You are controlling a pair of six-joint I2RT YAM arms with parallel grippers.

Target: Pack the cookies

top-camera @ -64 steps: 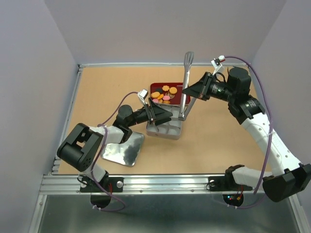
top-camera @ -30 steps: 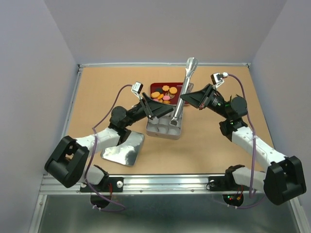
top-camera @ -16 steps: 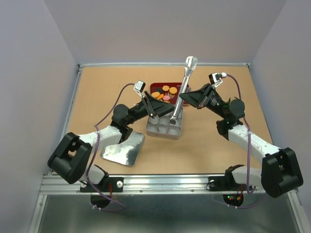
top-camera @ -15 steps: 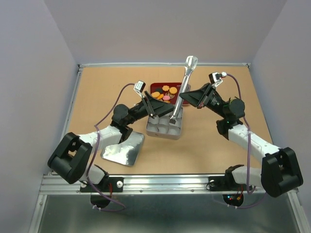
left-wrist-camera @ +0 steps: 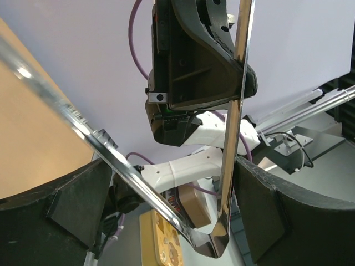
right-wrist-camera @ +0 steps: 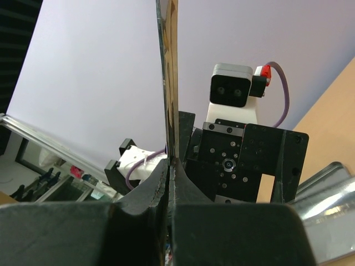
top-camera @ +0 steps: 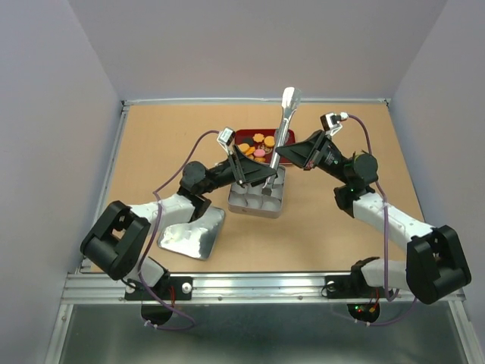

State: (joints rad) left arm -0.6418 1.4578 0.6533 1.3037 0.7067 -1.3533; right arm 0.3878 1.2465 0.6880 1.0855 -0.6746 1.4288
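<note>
Pinching one pair of tongs [top-camera: 282, 129] over one tin [top-camera: 258, 203], right fingers [right-wrist-camera: 138, 233] are clenched; left fingers [left-wrist-camera: 77, 205] spread apart.

A silver tin [top-camera: 258, 199] sits mid-table [top-camera: 174, 136], with a dark red tray [top-camera: 241, 136] just beside it at 12 o'clock and a shiny lid [top-camera: 193, 235] at 8 o'clock. Metal tongs [top-camera: 282, 125] stand tilted over the tin.

cookies [top-camera: 258, 146]: small orange, yellow, pink, dark discs clustered in red tray [top-camera: 238, 135] (some partly hidden).
</note>
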